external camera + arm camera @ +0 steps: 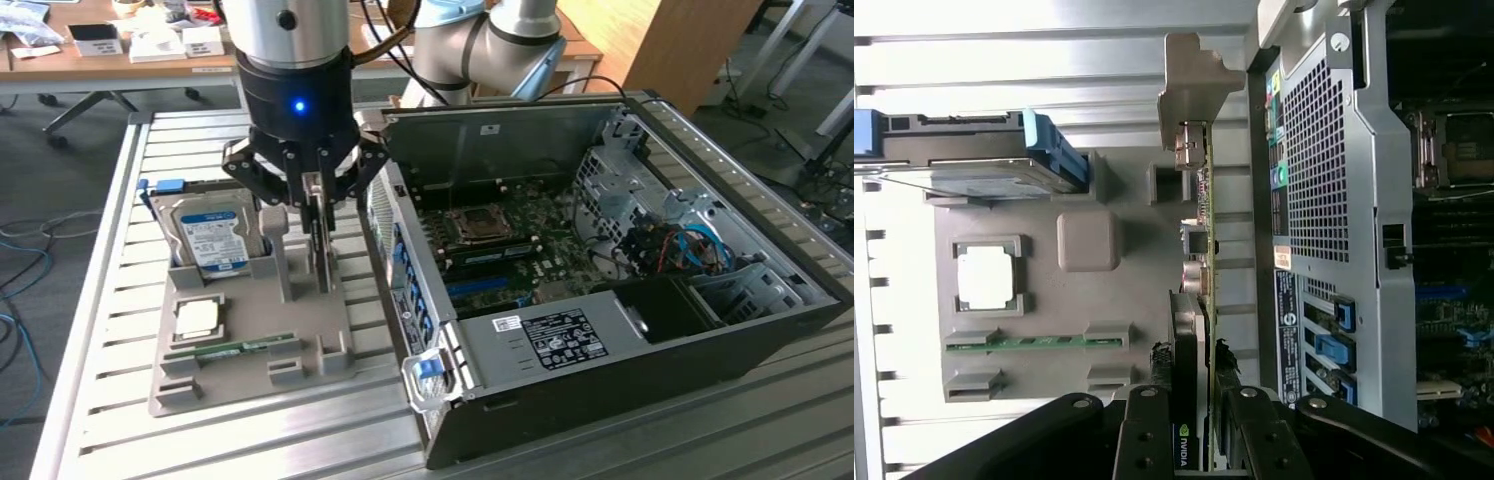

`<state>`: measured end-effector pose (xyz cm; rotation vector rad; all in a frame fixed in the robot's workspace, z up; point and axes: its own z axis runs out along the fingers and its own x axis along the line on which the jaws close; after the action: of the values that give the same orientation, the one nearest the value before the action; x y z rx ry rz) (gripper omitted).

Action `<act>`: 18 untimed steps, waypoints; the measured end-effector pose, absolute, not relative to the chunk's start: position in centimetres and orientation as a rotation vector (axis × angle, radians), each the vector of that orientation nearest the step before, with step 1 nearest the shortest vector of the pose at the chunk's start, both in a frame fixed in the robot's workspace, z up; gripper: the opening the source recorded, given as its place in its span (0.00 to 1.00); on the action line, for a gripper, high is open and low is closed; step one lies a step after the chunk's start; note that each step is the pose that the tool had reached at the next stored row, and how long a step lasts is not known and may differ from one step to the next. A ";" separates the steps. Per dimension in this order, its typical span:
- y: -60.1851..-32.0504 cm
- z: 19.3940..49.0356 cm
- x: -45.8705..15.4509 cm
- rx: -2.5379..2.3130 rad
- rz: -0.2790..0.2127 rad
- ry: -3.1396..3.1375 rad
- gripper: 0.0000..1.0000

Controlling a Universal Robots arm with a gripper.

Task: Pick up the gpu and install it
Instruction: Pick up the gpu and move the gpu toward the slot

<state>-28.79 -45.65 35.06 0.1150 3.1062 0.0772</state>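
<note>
Clamping gpu [1204, 180], gripper [1192, 385] partly covering it

Ribbed bare aluminium on the surface [80, 400], bright and sheeny. The holder tray [227, 385] is matt grey plastic. The gpu [1204, 200] has a green lacquered board and a dull bare-metal bracket. The gripper [318, 222] shows satin black metal links. The computer case [1319, 200] is perforated grey sheet metal, and the hard drive [214, 240] has a glossy paper label.
</note>
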 end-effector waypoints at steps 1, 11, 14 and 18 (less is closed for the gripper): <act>-45.7 35.1 -28.8 0.115 0.077 3.106 0.27; -45.7 35.1 -28.8 0.115 0.077 3.106 0.27; -45.7 35.1 -28.8 0.115 0.077 3.106 0.27; -45.7 35.4 -28.8 0.115 0.077 3.106 0.27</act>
<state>-28.79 -45.65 35.38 0.1148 3.1062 0.0770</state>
